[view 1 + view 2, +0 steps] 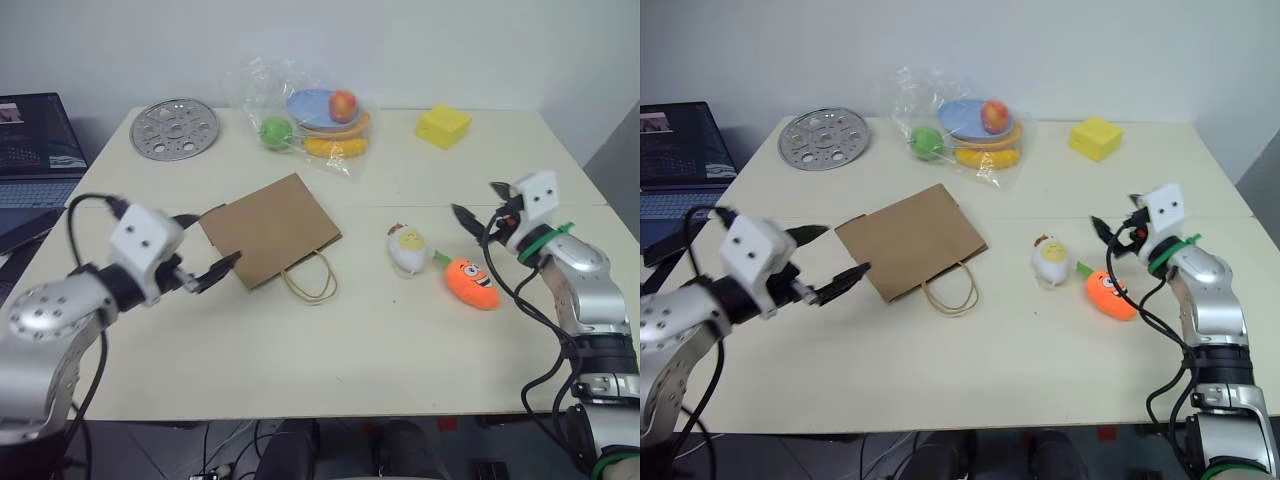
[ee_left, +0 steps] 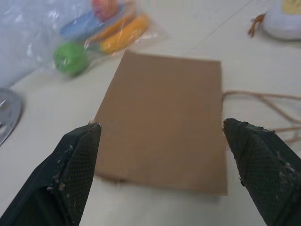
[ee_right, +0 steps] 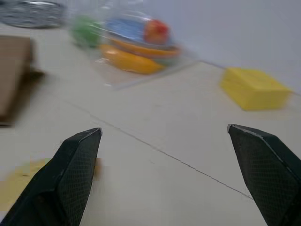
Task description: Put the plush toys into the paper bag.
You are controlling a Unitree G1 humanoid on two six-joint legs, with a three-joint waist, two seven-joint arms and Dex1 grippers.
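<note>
You are working over a cream table (image 1: 330, 350) against a white wall. One paper bag (image 1: 268, 229) is lying flat just ahead of your left gripper (image 1: 205, 252), whose fingers are spread and empty. With the bag's mouth collapsed, a toy is likely to slide off rather than go in, and the twine handles may snag a finger. Two plush toys are sitting just beside your right gripper (image 1: 480, 208), also spread wide: one egg (image 1: 408, 249) and one carrot (image 1: 471, 282), close enough to get nudged together.

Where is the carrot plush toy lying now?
In the left eye view the carrot plush toy lies on the table's right side, beside the egg plush toy and just below the right pincer.
</note>
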